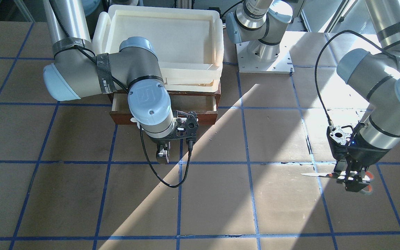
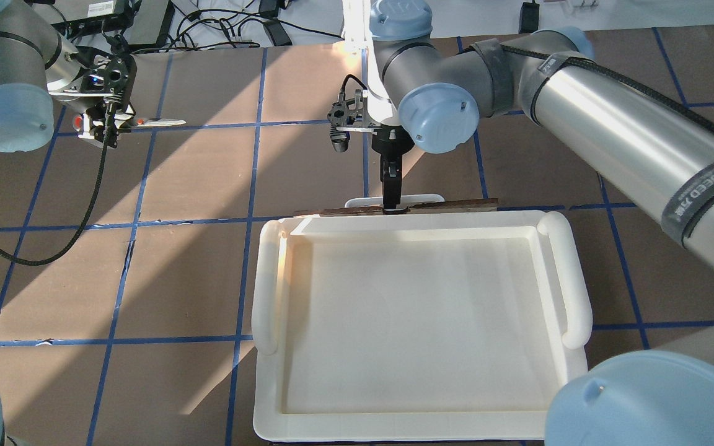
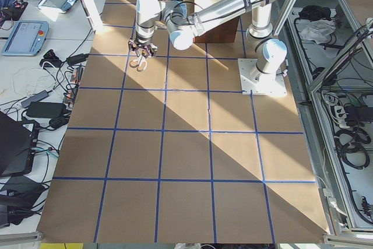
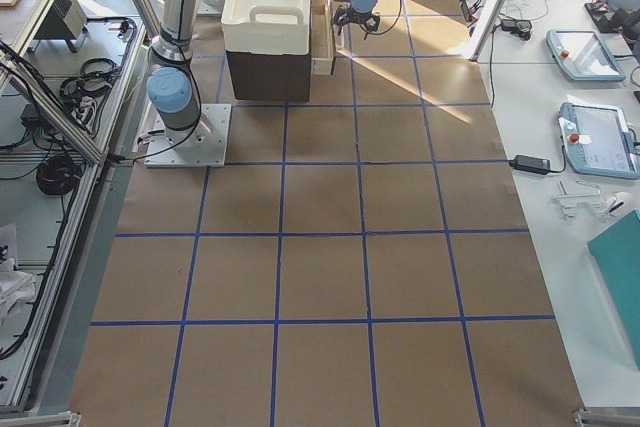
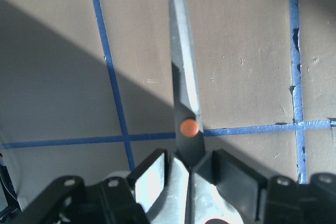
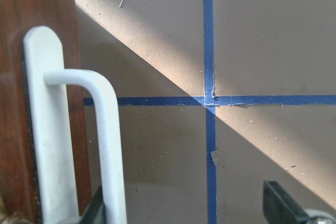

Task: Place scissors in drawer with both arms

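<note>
Left claw (image 5: 185,174) gripping the scissors (image 5: 184,77) just behind the orange pivot dot (image 5: 189,127), with one finger (image 5: 149,179) on each side. The closed blades point up the view, over a brown worktop (image 5: 252,51) crossed by blue tape lines (image 5: 113,93) and partly in shadow.

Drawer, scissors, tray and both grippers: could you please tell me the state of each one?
Drawer: pulled partly open, nothing seen inside.
Scissors: blades shut, clamped in the left gripper.
Left gripper: shut on the scissors.
Right gripper: open, at the drawer's white handle.
Tray: empty.
</note>
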`<state>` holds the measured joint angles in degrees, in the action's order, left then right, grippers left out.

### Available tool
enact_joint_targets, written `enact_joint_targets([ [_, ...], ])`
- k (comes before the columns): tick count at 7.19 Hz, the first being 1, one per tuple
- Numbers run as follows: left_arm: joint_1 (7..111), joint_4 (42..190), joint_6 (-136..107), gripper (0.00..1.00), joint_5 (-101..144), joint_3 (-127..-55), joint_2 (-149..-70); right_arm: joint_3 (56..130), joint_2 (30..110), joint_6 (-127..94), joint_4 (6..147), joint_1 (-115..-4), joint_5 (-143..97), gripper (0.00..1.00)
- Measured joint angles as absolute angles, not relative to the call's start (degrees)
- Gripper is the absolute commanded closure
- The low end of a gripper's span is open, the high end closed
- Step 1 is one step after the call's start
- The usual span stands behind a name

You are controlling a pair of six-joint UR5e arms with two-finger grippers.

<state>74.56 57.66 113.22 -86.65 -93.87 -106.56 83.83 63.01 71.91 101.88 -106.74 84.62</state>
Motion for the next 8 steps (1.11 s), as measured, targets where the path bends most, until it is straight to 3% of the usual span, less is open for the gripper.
enact_joint_targets([
  [8, 78.65, 59.99, 107.04, 1.0, -87.16, -94.26, -104.49, 77.41, 58.93, 74.67, 101.79, -103.75, 84.93, 0.0],
])
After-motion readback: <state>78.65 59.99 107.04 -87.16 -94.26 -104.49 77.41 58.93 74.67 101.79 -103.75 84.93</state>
